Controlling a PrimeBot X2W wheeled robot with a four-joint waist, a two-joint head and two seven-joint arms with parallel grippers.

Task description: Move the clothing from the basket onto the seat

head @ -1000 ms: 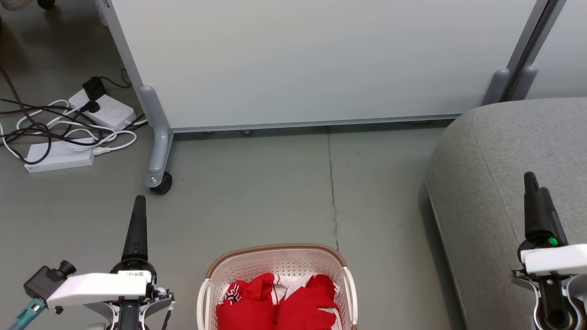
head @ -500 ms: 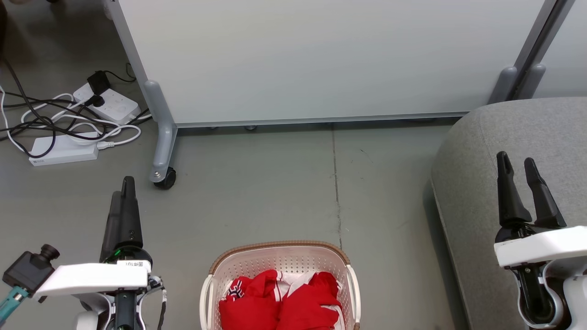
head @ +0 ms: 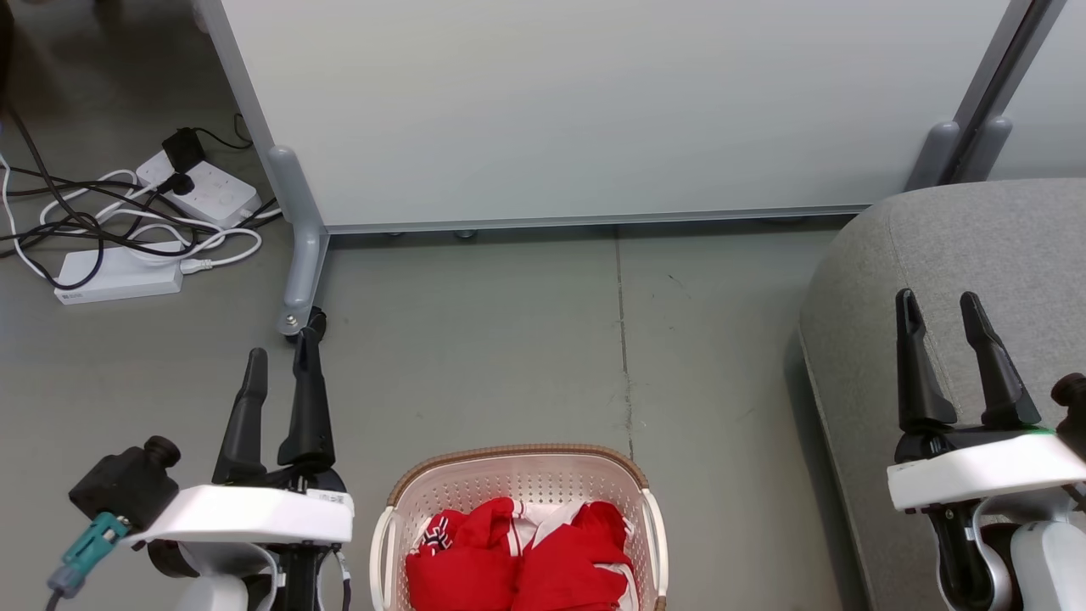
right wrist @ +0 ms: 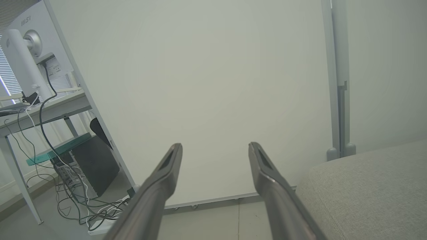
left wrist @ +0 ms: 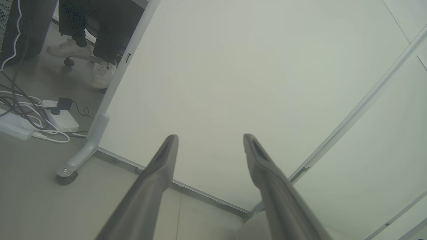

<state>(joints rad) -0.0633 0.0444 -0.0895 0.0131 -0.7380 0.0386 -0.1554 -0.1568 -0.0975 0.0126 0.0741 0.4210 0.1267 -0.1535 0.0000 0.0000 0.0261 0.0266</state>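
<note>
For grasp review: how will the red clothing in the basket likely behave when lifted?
The clothing lies crumpled in folds, so it will probably hang floppy from a pinch. It looks thin, so likely light. Heaped together in the basket, one piece may drag another.

Crumpled red-and-white clothing [head: 517, 560] lies heaped inside the cream, brown-rimmed basket [head: 513, 452]; the big grey seat [head: 976, 246] stands apart, off to the basket's right.
</note>
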